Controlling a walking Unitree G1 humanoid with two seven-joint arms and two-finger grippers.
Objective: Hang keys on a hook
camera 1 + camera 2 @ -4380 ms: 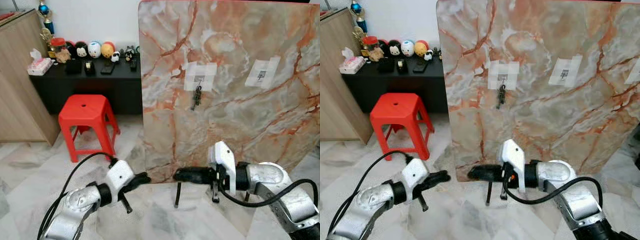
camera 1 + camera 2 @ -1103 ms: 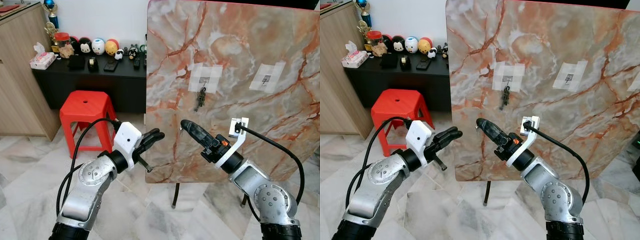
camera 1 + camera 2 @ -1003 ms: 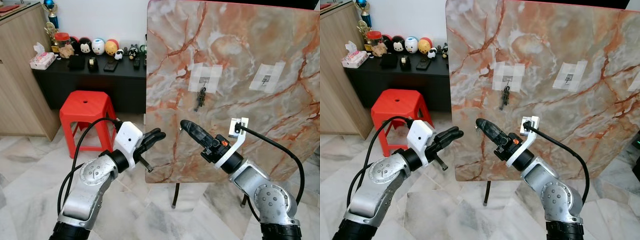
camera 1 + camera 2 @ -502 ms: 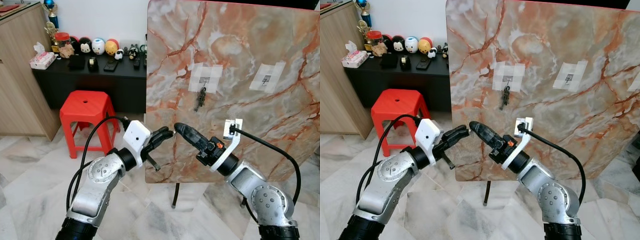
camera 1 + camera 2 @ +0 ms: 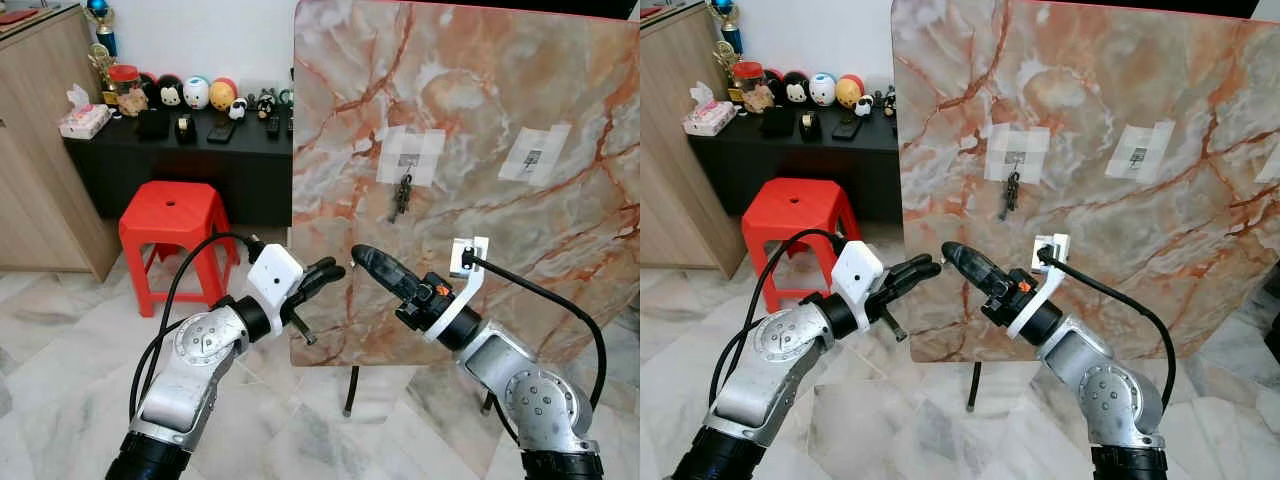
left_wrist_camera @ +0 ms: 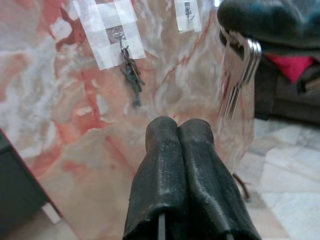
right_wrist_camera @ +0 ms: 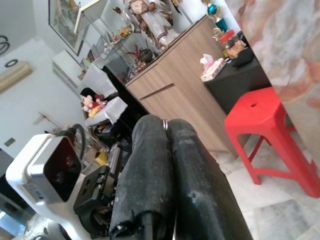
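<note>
Keys (image 6: 239, 75) dangle from the closed right tool (image 5: 358, 254).

L gripper (image 5: 338, 268), R gripper (image 5: 358, 253) raised, converged

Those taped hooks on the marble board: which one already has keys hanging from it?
The left hook: a dark bunch of keys dangles below it. The other taped hook, further right, is bare.
</note>
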